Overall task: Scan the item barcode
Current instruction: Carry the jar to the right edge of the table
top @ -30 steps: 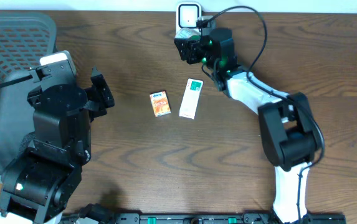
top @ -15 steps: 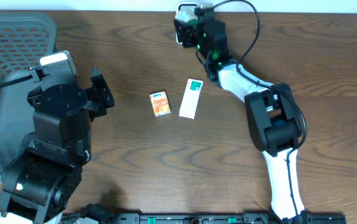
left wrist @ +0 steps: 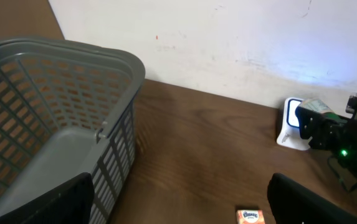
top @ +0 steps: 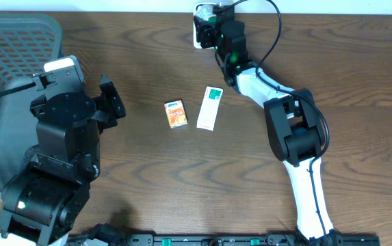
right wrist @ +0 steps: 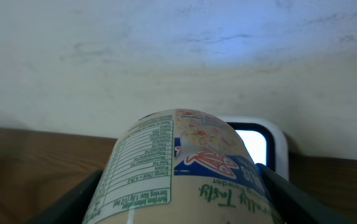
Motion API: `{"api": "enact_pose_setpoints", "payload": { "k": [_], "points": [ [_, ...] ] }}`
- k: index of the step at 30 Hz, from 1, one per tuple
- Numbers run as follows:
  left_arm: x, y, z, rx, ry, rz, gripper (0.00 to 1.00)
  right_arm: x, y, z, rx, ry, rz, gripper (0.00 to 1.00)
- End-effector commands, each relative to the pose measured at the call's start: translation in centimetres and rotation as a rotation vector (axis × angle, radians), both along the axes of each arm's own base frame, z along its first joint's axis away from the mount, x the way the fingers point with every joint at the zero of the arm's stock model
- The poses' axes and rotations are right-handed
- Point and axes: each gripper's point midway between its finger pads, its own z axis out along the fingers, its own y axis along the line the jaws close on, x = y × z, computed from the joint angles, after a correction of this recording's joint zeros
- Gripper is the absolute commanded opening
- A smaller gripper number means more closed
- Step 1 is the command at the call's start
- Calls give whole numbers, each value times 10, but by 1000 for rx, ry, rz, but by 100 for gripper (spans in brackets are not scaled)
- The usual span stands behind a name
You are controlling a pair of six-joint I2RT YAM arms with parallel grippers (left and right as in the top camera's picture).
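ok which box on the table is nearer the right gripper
The long white box with the green end, beside the small orange box, on the right gripper's side.

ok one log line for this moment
right gripper: shut on can, facing scanner | left gripper: open, beside basket | table: orange box, white box

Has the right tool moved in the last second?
Yes. Overhead, the right tool, holding a labelled round container, has moved toward the white scanner at the far edge, away from the green-and-white flat box.
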Motion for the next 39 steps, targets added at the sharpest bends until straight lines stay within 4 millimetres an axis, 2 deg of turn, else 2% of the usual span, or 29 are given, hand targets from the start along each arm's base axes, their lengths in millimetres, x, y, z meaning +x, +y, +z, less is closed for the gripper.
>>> {"api": "enact_pose_setpoints", "payload": {
  "k": [1,4,7,11,14,17,19,21,25,29,34,39],
  "points": [
    [-1,2,-3,2,3,13,89,10,-11,15,-12,-43,-35,47],
    [-1,2,-3,2,3,13,89,9,-11,14,-15,-24,-35,46],
    [-1,2,-3,2,3,13,89,6,-12,22,-24,-7,-35,47],
    [-1,2,-3,2,3,13,89,-5,-17,53,-81,20,-27,47],
    [-1,2,-3,2,3,13,89,-18,-31,89,-119,44,-63,44],
    [-1,2,-3,2,3,13,89,-46,-53,132,-151,104,-98,43],
    [-1,2,-3,2,3,13,89,-64,-64,147,-171,152,-103,43],
    [-1,2,-3,2,3,13,89,-92,-84,156,-207,244,-113,44],
    [-1,2,-3,2,3,13,89,-151,-135,143,-254,496,-172,45],
    [-1,2,-3,2,3,13,89,-202,-195,114,-275,768,-275,45],
    [-1,2,-3,2,3,13,89,-244,-267,80,-291,1026,-419,47],
    [-1,2,-3,2,3,13,89,-270,-344,65,-257,1138,-610,49]
  ]
}}
